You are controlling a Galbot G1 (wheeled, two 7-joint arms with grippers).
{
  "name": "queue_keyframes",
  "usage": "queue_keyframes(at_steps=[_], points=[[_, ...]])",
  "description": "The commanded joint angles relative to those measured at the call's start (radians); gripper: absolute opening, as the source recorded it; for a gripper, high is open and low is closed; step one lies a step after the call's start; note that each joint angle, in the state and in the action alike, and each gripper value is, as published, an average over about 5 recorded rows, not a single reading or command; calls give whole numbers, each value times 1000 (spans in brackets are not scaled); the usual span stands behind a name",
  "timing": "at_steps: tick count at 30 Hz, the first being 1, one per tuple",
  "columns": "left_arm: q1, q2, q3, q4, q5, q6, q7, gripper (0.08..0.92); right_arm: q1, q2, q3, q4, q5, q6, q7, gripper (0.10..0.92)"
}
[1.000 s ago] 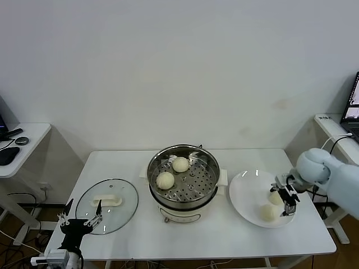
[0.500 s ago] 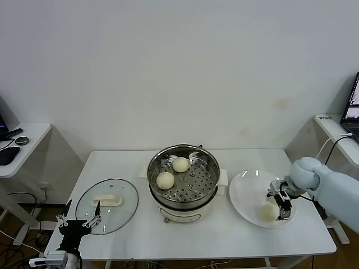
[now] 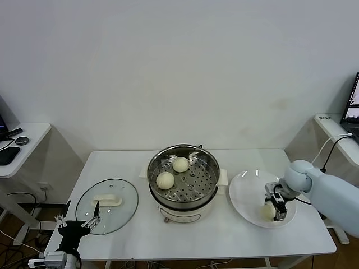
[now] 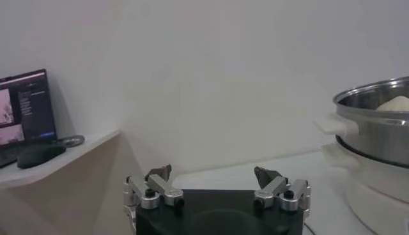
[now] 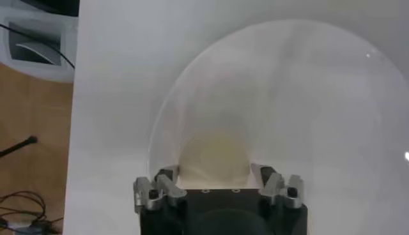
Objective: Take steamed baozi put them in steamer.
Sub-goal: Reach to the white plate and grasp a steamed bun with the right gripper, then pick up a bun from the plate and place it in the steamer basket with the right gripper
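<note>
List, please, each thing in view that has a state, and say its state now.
steamer: open, lid off, two baozi on its tray.
glass lid: lying flat on the table, beside the steamer.
plate: holds one visible baozi.
right gripper: low over the plate, jaws on either side of that baozi.
left gripper: parked by the table's edge, jaws open.
</note>
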Motion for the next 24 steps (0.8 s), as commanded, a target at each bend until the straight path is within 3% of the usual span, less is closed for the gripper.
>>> queue_keyframes(at_steps=[1, 7, 15, 24], points=[[-2, 2, -3, -6, -2, 2, 0, 823, 5, 14, 4, -8, -2, -13, 2, 573], [-3, 2, -1, -11, -2, 2, 1, 823, 103, -13, -23, 30, 51, -9, -33, 473], [-10, 9, 1, -18, -8, 3, 1, 823, 442, -15, -86, 56, 197, 39, -134, 483], [-20, 19, -5, -11, -24, 3, 0, 823, 759, 165, -232, 52, 361, 147, -132, 484]])
